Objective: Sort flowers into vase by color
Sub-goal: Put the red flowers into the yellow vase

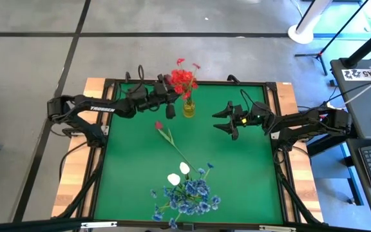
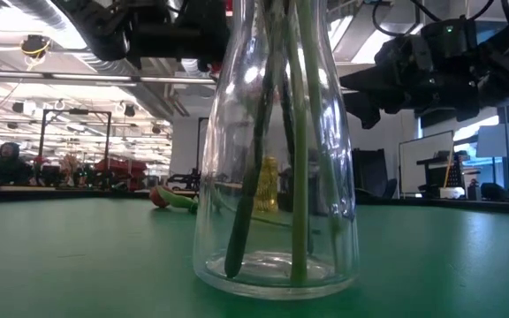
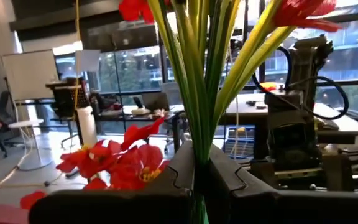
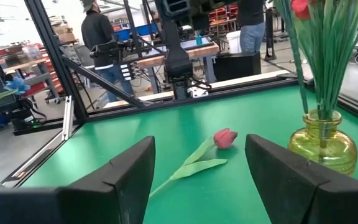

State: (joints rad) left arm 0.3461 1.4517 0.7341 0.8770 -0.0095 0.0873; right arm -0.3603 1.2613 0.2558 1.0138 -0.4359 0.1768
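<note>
Two vases: a small yellow glass vase [image 1: 188, 108] at twelve o'clock on the green tabletop [image 1: 250, 174] holds the red flower cluster [image 1: 183, 78]; a clear glass vase [image 2: 275, 177] at six o'clock holds the blue flower cluster [image 1: 189, 196] and the white buds [image 1: 178, 173].
Loose flower: a dark pink-red tulip on a thin green stem [image 1: 172, 140] lies flat near the tabletop's centre, not in either vase.
Long axis: head toward eleven o'clock, stem end toward five o'clock.
Left claw [image 3: 201, 177]: closed tight on green stems of the red cluster, right at the yellow vase, at twelve o'clock.
Right claw [image 1: 224, 120]: jaws apart and empty, hovering at two o'clock, just beside the yellow vase.
Key relation: the tulip lies toward eight o'clock from the right claw, its head in plain sight between that claw's fingers in the right wrist view.
Nearer arm: both are about as close; I judge the free right claw better placed for the pick.
Progress: one stem left to sort, as far as shows.
</note>
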